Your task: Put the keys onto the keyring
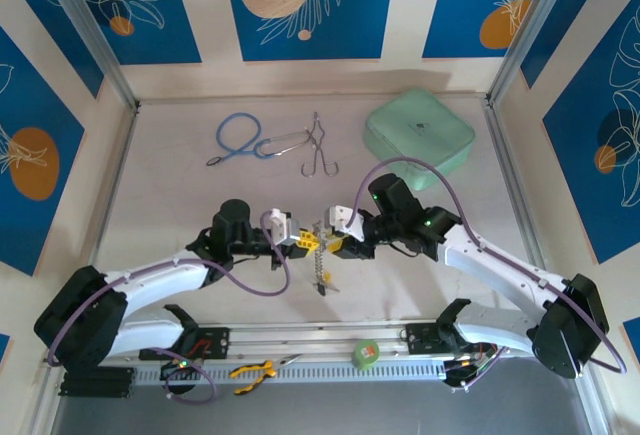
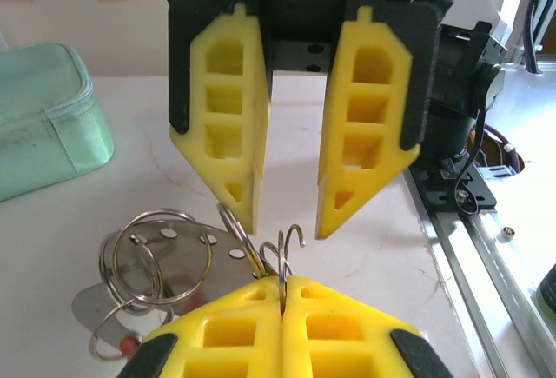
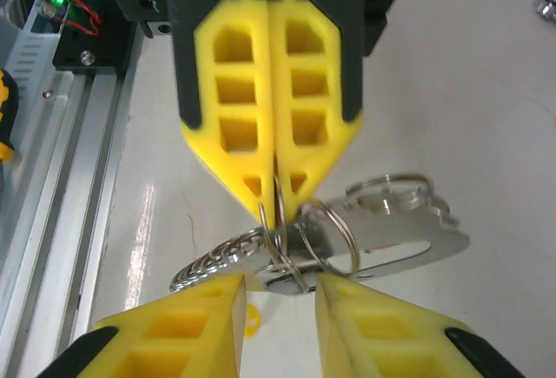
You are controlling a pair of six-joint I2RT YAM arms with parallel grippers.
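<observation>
While the two arms meet nose to nose above the middle of the table (image 1: 180, 170), nearer its front edge, the left gripper (image 3: 276, 206) pinches its yellow fingers together on a wire loop of the keyring (image 3: 295, 243), and the right gripper (image 2: 287, 222) stands spread apart around it, gripping nothing.

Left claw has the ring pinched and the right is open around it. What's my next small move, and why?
Probably close the right claw gently on the keyring. The left claw is shut on its wire, and the loops sit in the right claw's open gap, not yet gripped.
</observation>
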